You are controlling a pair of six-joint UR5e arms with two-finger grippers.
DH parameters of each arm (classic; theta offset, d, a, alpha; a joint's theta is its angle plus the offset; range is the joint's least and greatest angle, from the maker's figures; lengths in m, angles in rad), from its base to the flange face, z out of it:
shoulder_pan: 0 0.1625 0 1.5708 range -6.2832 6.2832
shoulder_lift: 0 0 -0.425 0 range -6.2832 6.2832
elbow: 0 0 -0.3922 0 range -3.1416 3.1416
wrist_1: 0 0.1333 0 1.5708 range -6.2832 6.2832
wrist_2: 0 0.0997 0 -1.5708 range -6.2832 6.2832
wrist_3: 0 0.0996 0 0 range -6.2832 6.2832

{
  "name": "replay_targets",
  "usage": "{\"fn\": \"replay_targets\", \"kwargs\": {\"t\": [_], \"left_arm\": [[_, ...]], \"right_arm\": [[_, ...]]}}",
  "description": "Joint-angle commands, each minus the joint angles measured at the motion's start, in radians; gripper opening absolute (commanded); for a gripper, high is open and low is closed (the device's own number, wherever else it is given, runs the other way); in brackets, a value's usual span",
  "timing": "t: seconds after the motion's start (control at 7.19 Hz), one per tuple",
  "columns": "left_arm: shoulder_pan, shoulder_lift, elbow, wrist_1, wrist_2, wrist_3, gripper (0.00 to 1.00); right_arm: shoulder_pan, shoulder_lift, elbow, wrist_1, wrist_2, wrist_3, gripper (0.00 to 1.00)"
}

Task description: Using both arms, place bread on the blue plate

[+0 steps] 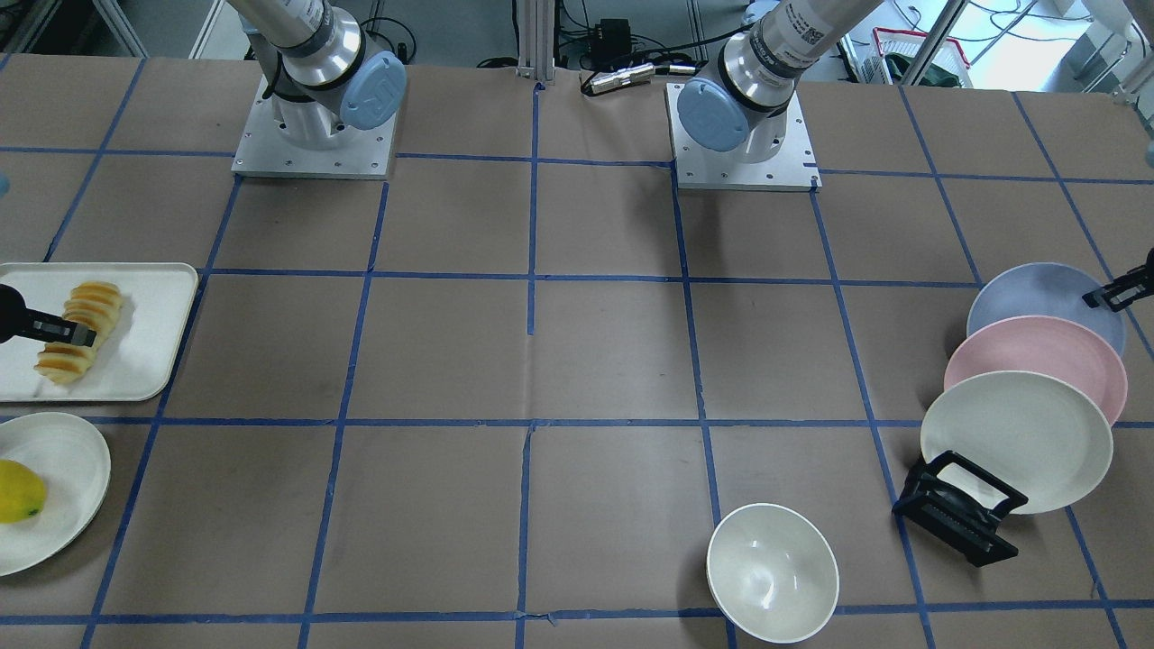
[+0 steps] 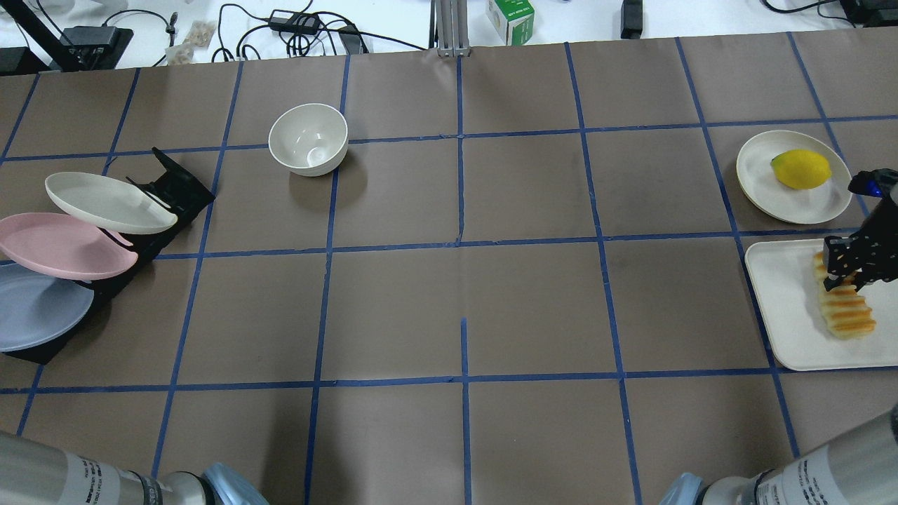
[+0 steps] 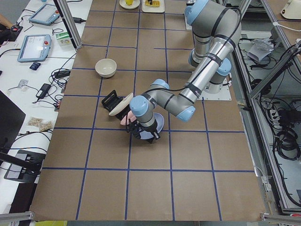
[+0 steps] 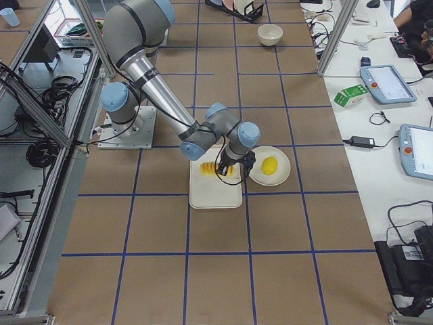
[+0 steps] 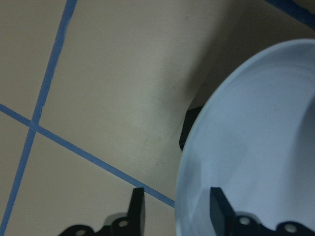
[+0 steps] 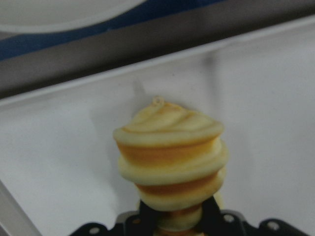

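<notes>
The bread [image 1: 95,302] lies on a white tray [image 1: 153,315] at the table's end on my right side. My right gripper [image 1: 68,333] is shut on the bread's middle; in the right wrist view the fingers [image 6: 147,214] press both sides of the loaf [image 6: 170,152]. The blue plate [image 1: 1037,293] leans in a black rack at the other end. My left gripper [image 1: 1122,293] is nearly shut, and its jaws straddle the plate's rim [image 5: 256,137], one finger [image 5: 138,211] outside and one over the plate.
A pink plate [image 1: 1037,356] and a cream plate [image 1: 1019,442] lean in the same black rack [image 1: 956,509]. A white bowl [image 1: 773,571] stands near the operators' edge. A yellow lemon [image 1: 18,489] sits on a white plate [image 1: 72,469] beside the tray.
</notes>
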Motion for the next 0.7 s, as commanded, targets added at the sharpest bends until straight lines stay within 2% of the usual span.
{"fn": "replay_targets", "kwargs": {"t": [0.0, 0.28, 0.42, 0.56], "left_arm": [[-0.001, 0.016, 0.007, -0.006, 0.001, 0.003, 0.0], [-0.01, 0.047, 0.054, -0.065, 0.022, 0.009, 0.0], [-0.009, 0.059, 0.074, -0.113, 0.025, 0.012, 0.0], [-0.007, 0.084, 0.083, -0.147, 0.034, 0.093, 0.0]], "right_arm": [[0.002, -0.015, -0.012, 0.024, 0.006, -0.005, 0.0], [0.021, -0.1, -0.016, 0.041, 0.013, 0.005, 0.0], [0.046, -0.127, -0.054, 0.117, 0.032, 0.008, 0.0], [0.084, -0.144, -0.138, 0.215, 0.035, 0.01, 0.0]]}}
